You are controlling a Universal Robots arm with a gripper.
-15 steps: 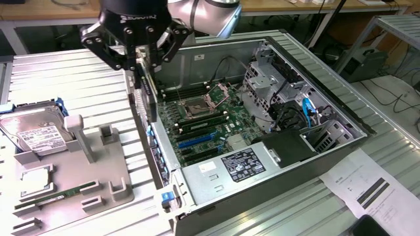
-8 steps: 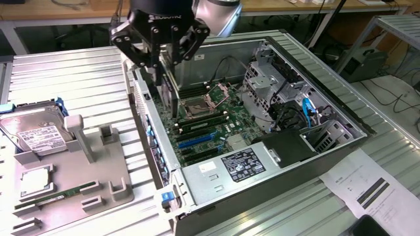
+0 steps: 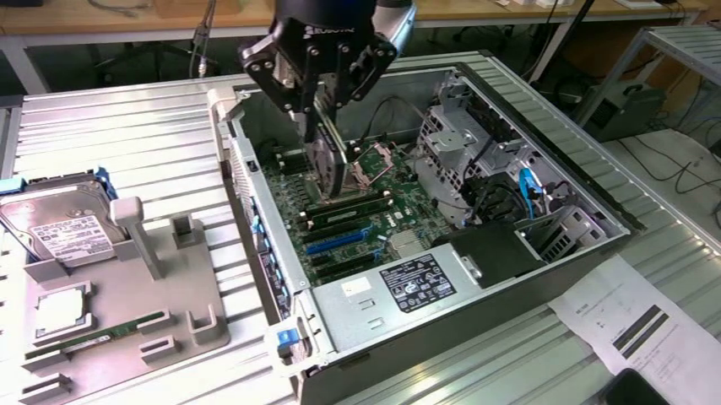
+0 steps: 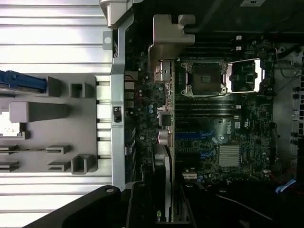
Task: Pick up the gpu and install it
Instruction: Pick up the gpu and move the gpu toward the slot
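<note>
At the exterior view's left a grey holder tray (image 3: 169, 287) lay on the slatted metal table (image 3: 113, 126); it carried a silver labelled hard drive (image 3: 56, 226), a square processor chip (image 3: 62, 308) and a narrow green RAM stick (image 3: 107, 335). Just beside the tray stood the open computer case (image 3: 242, 190), lying on its side with its inside facing up. Above the case's far-left part hung the black gripper (image 3: 321, 108); its fingers were closed on the upper end of the gpu (image 3: 330, 164), which hung below them inside the case, a thin dark card reaching down toward the motherboard (image 3: 372, 224). Whether its lower edge touched the board could not be told. In the wrist view the card showed edge-on; its silver bracket (image 4: 167, 40) lay close to the case wall, and its long edge ran beside the empty processor socket (image 4: 205, 76) and past the blue slots (image 4: 194, 135). Further right in the exterior view stood a silver drive cage (image 3: 451, 143); nearer the camera sat a silver power supply (image 3: 411, 283) with a black, white-printed label; a printed sheet of paper (image 3: 626, 321) lay on the table at the right.
</note>
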